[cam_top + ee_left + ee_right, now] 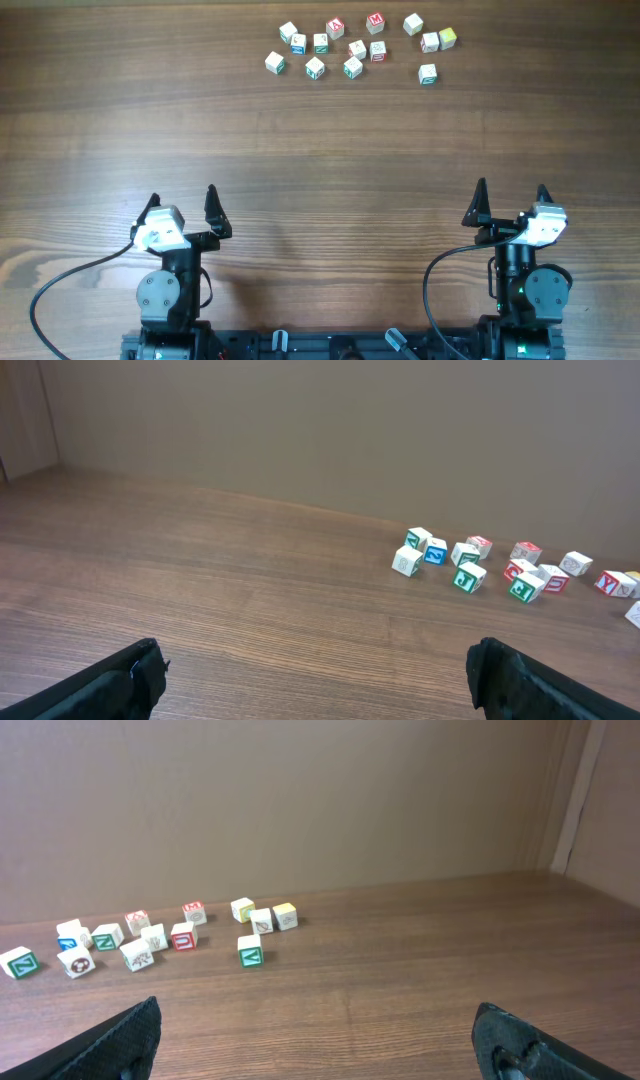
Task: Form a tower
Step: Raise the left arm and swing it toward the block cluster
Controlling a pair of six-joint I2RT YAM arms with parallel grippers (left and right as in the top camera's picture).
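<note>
The left end effector (182,195) and the right end effector (511,187) both stand wide and hold nothing. The letter cubes (353,67) lie scattered on the worktop (320,150), well ahead of both, none stacked

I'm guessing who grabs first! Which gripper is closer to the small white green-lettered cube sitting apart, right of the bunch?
Right. The right gripper sits on the robot's side of the small white green-lettered cube, slightly right; the left gripper sits far to its left.
</note>
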